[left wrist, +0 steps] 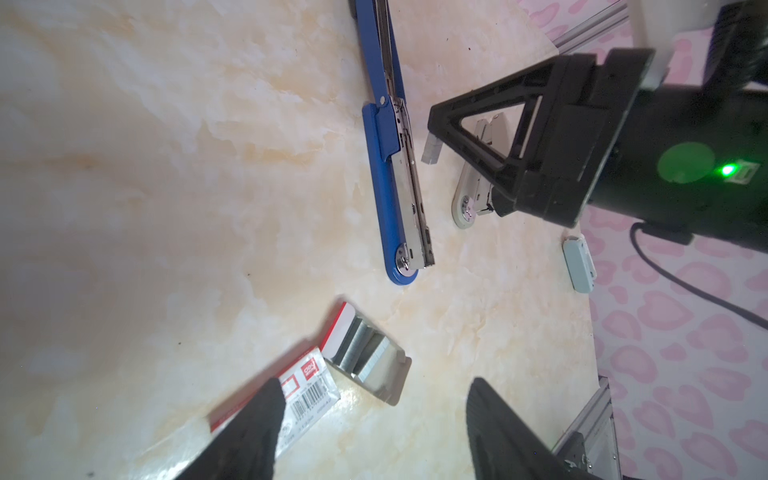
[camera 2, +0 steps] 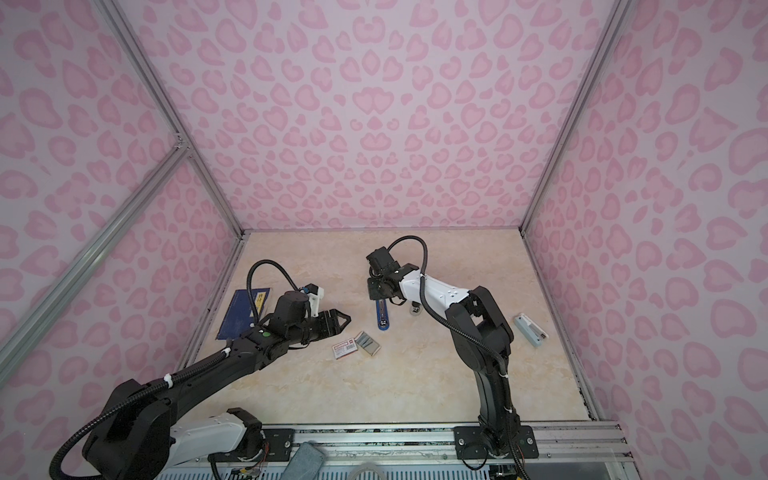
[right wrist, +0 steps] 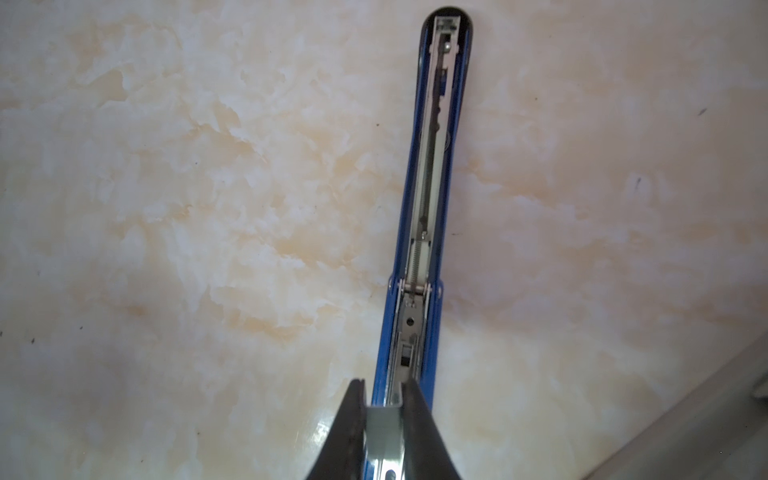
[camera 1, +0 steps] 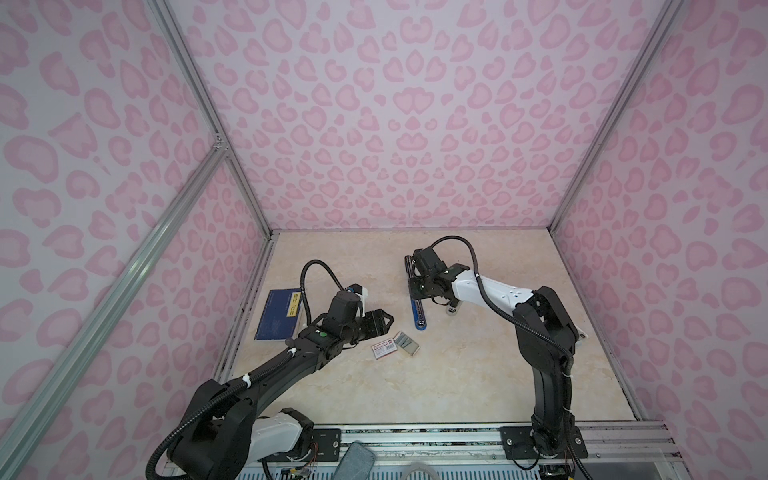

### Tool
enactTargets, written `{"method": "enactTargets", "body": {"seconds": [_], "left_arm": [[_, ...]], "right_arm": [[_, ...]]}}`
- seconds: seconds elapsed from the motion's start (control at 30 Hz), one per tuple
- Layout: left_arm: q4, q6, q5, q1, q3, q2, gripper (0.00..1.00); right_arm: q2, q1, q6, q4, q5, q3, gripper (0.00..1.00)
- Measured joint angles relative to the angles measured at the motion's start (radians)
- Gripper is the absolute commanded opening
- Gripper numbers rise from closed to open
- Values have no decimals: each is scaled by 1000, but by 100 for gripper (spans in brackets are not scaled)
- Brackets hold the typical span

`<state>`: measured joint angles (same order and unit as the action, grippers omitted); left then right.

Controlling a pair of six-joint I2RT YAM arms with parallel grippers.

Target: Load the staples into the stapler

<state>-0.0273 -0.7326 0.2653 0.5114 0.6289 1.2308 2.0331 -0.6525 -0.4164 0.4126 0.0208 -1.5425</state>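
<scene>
The right jaws are narrow and pinch a strip of staples [left wrist: 431, 149] over the open blue stapler [left wrist: 397, 183], probably to line it up with the channel. The left jaws are wide and empty near the tray [left wrist: 388, 384] of other staples [left wrist: 365, 353] on the counter [camera 1: 457, 374].

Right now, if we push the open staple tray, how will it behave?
Probably light: the tray should slide easily on the glossy tabletop. The staples lie loose inside, so they may shift or spill. Thin strips likely snap if pinched hard.
</scene>
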Motion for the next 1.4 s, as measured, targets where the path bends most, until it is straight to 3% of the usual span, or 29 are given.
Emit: {"method": "enactTargets", "body": {"seconds": [1.4], "left_arm": [[1,0,-16,-1,-26,-1,69]], "right_arm": [[34,-34,-15,-10,-99,38,18]]}}
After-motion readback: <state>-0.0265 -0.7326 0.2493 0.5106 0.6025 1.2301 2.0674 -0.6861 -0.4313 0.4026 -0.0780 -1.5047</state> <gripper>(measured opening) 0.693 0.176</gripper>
